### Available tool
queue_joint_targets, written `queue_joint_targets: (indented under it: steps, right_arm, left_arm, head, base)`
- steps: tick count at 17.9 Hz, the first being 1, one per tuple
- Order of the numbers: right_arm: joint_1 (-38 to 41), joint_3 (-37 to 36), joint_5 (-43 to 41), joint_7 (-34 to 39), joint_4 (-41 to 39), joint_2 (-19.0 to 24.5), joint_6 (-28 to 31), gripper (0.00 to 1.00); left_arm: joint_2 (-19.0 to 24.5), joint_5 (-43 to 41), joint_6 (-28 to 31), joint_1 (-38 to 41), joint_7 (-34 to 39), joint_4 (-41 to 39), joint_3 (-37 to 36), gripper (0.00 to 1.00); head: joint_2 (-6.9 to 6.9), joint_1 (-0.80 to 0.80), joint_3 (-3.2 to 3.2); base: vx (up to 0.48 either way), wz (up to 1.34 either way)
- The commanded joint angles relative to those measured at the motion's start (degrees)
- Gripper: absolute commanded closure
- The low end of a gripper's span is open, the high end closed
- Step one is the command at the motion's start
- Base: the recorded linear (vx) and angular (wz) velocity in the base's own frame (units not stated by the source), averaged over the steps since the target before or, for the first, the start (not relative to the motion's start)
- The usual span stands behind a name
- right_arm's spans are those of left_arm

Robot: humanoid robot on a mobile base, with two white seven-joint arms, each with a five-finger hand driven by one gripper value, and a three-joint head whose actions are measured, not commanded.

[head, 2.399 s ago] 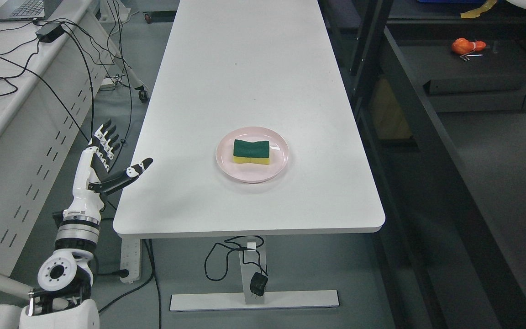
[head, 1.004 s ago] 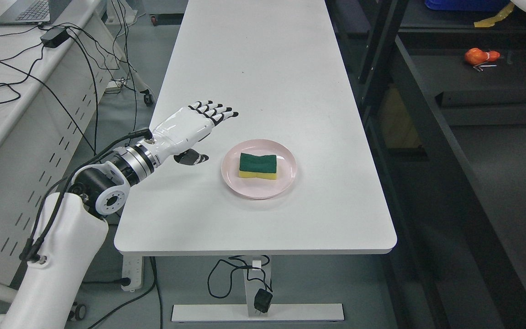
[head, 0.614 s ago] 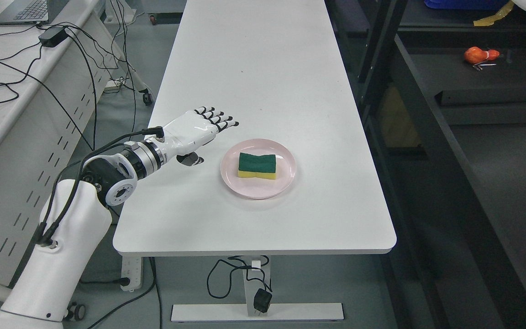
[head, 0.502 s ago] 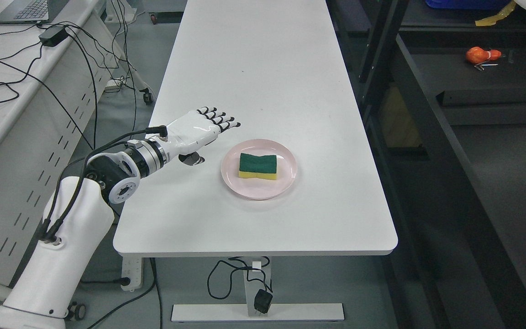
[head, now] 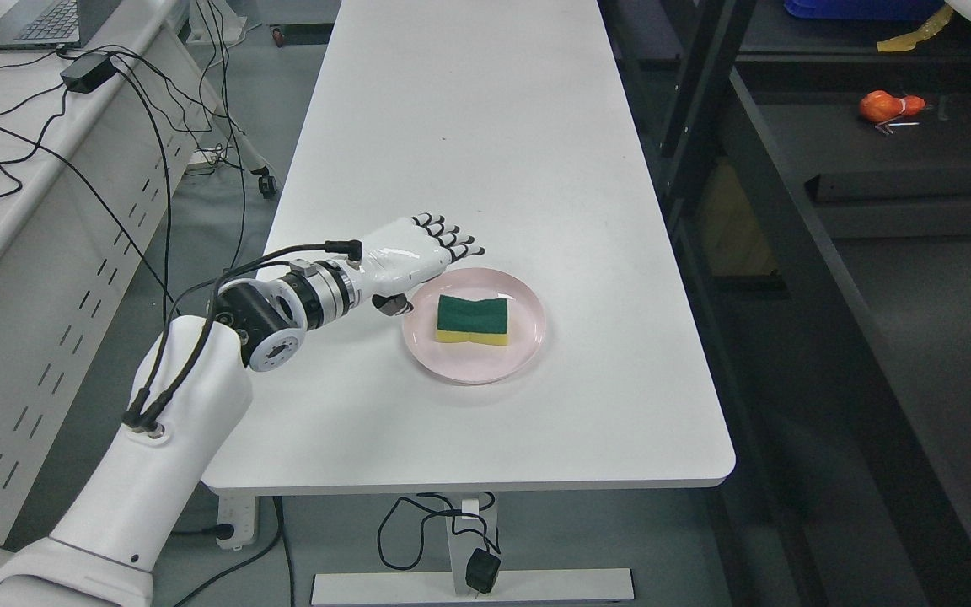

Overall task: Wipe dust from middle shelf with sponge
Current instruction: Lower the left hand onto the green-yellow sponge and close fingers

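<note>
Left hand, fingers extended and holding nothing, hovers at rim of pink plate, likely lining up to grab green-yellow sponge lying on it.

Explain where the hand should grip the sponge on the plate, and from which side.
Probably from the left, around its left end. The sponge lies flat in the plate, green side up, with its long edges pinched in at the middle. The open left hand hovers at the plate's left rim, so a short reach right and down fits.

No readable text, labels or numbers anywhere (laptop keys too small).
</note>
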Motion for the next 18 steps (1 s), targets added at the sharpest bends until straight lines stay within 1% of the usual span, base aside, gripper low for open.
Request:
queue_joint_targets:
  steps: [1,4,8,10,12,15,18]
  right_arm:
    - [0.0,-0.01,0.0,0.04,-1.0,-1.0,0.04,0.0]
    - [0.0,0.07,0.0,0.04,-1.0,-1.0,0.04,0.0]
    - [0.0,-0.01,0.0,0.04,-1.0,-1.0,0.04,0.0]
    - [0.0,-0.01,0.0,0.04,-1.0,-1.0,0.04,0.0]
    - [0.0,-0.01,0.0,0.04,-1.0,-1.0,0.04,0.0]
    - [0.0,-0.01,0.0,0.04,-1.0,-1.0,0.04,0.0]
    - [0.0,-0.01,0.0,0.04,-1.0,-1.0,0.04,0.0]
  left_arm:
    - [-4.23,-0.33,-0.48,0.24,-0.34,2.29,-5.62,0.03]
    - [-4.23,-0.42,-0.4,2.26,-0.34,2.03,-5.71,0.03]
    - [-3.62,-0.42,0.22,2.53,-1.39,2.11,-4.66,0.05]
    - [-3.53,-0.33,0.31,2.71,-1.48,2.11,-2.91,0.1]
    - [-3.53,-0.33,0.31,2.79,-1.75,2.03,-1.24,0.19]
    - [-3.62,0.02,0.31,2.88,-4.2,1.5,2.62,0.32]
    - [-3.79,0.45,-0.22,2.97,-5.79,1.58,7.37,0.39]
  head:
    - [0.0,0.0,0.0]
    - [0.0,0.0,0.0]
    - [0.0,0.0,0.0]
    - [0.0,0.0,0.0]
    - [0.0,0.0,0.0]
    - [0.0,0.0,0.0]
    - [0.0,0.0,0.0]
  base:
    - [0.011,-0.15]
    - [0.005,-0.09]
    - [-0.002,0.05]
    - [0.005,0.05]
    - [0.005,0.01]
    - [-0.001,0.0]
    - [0.0,0.0]
